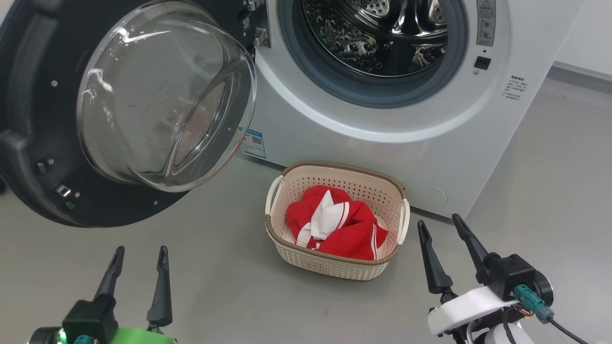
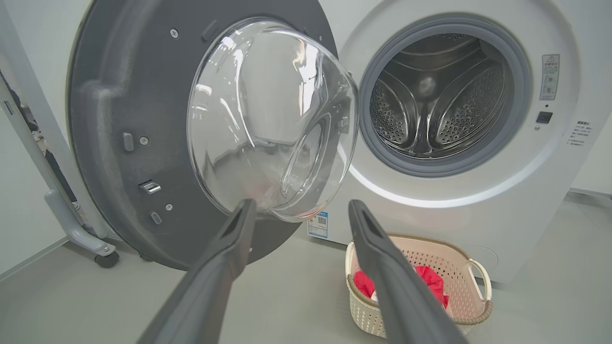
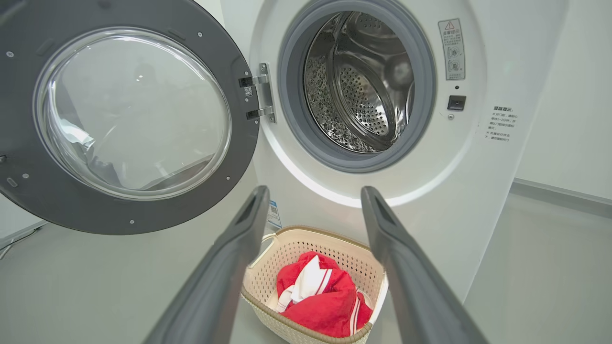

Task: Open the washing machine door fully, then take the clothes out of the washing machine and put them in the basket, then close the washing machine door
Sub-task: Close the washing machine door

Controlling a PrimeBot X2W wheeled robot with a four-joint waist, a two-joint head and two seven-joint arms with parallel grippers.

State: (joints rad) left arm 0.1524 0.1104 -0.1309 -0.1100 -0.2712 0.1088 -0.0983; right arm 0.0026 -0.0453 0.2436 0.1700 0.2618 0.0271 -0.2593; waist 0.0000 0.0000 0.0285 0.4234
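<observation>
The white washing machine [image 1: 334, 129] stands with its steel drum [image 1: 377, 33] bare inside. Its round door [image 1: 28, 110] is swung wide to the left, the clear glass bowl [image 1: 162, 95] bulging toward me. On the floor before the machine sits the cream basket [image 1: 334, 265], and the red and white clothes [image 1: 334, 224] lie bunched in it. My left gripper [image 1: 139, 253] is open low at the left, below the door, holding nothing. To the right of the basket my right gripper [image 1: 440, 222] is open and holds nothing too. The right wrist view looks down on the basket [image 3: 267, 267] between its fingers.
Grey floor [image 1: 215, 286] stretches around the basket. A white wall with a grey skirting runs at the right [image 1: 581, 71]. In the left wrist view a pale wheeled frame leg [image 2: 81, 236] stands on the floor behind the open door.
</observation>
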